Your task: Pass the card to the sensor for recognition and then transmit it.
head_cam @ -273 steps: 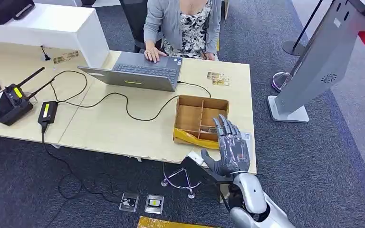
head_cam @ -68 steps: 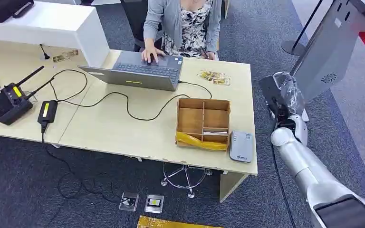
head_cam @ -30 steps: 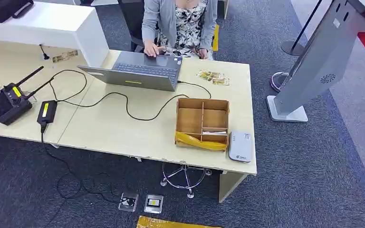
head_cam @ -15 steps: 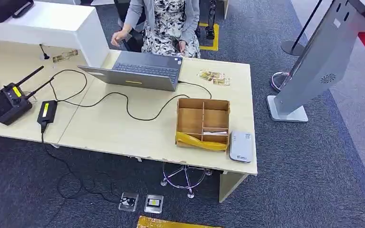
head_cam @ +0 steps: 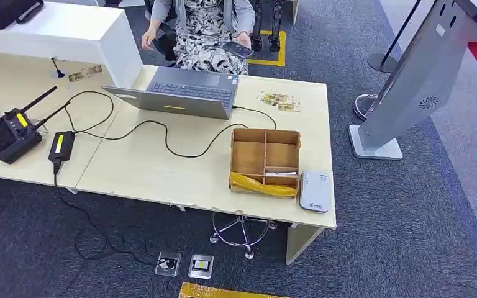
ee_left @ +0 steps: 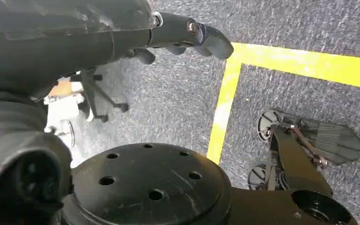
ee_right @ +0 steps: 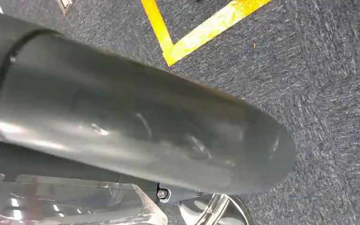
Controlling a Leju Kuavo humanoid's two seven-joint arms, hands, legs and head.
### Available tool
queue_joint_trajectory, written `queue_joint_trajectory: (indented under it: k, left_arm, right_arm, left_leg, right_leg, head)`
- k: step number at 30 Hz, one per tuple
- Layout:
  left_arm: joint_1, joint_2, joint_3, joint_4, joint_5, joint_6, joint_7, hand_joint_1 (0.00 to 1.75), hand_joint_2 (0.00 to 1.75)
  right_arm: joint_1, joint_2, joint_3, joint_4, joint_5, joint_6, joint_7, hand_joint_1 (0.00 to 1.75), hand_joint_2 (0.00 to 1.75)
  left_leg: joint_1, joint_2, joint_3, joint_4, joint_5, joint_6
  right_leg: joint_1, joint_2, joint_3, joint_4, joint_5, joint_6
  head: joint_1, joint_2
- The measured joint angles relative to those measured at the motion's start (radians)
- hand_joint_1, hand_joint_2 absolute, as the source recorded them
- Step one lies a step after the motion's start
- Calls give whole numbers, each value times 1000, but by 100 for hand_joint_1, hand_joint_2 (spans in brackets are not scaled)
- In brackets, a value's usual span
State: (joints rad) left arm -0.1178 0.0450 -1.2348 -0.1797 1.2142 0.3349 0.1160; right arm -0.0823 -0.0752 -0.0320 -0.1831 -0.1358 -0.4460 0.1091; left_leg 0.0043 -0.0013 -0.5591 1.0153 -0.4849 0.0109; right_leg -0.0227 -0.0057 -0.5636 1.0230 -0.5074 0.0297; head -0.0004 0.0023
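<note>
A grey-white card reader (head_cam: 315,191) lies near the desk's front right corner, beside a wooden compartment box (head_cam: 264,132). A white card (head_cam: 281,173) lies in one near compartment, behind a yellow strip (head_cam: 261,184). Behind the desk a person (head_cam: 205,31) sits holding a dark flat thing (head_cam: 239,49). My left hand (ee_left: 183,35) hangs over the carpet, its dark fingers loosely apart and holding nothing. My right hand (ee_right: 145,131) shows as a thick grey thumb over the floor; its fingers are hidden, and something clear sits by it.
An open laptop (head_cam: 180,93) and a looping black cable lie mid-desk (head_cam: 143,167). A black radio (head_cam: 12,133) sits at the left. Some gold-patterned cards (head_cam: 278,100) lie at the back right. A slanted grey kiosk (head_cam: 410,81) stands on the carpet to the right.
My right arm, raised by the kiosk earlier, has dropped out of the head view. The person has taken both hands off the laptop and moved back.
</note>
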Motion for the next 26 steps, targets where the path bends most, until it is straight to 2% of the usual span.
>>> queue_joint_trajectory:
  k: [5, 13, 17, 26]
  left_arm:
    - [0, 0, 17, 0, 24, 8, 8, 0, 0]
    - [0, 0, 33, 0, 29, 2, 27, 0, 0]
    - [-1, 0, 41, 0, 26, 3, -15, 0, 0]
    - [-1, -9, 48, 0, 30, 42, -26, 0, 0]
  right_arm:
    - [0, 0, 0, 0, 4, 8, 13, 0, 0]
    - [0, 0, 0, 0, 3, 21, 0, 0, 0]
    - [0, 1, 0, 0, 8, 24, 1, 0, 0]
    - [0, 0, 0, 0, 13, 39, -5, 0, 0]
  left_leg:
    - [0, 0, 0, 0, 0, 0]
    - [0, 0, 0, 0, 0, 0]
    - [0, 0, 0, 0, 0, 0]
    - [0, 0, 0, 0, 0, 0]
  right_leg:
    - [0, 0, 0, 0, 0, 0]
    - [0, 0, 0, 0, 0, 0]
    - [0, 0, 0, 0, 0, 0]
    - [0, 0, 0, 0, 0, 0]
  head:
    - [0, 0]
    - [0, 0]
    - [0, 0]
    - [0, 0]
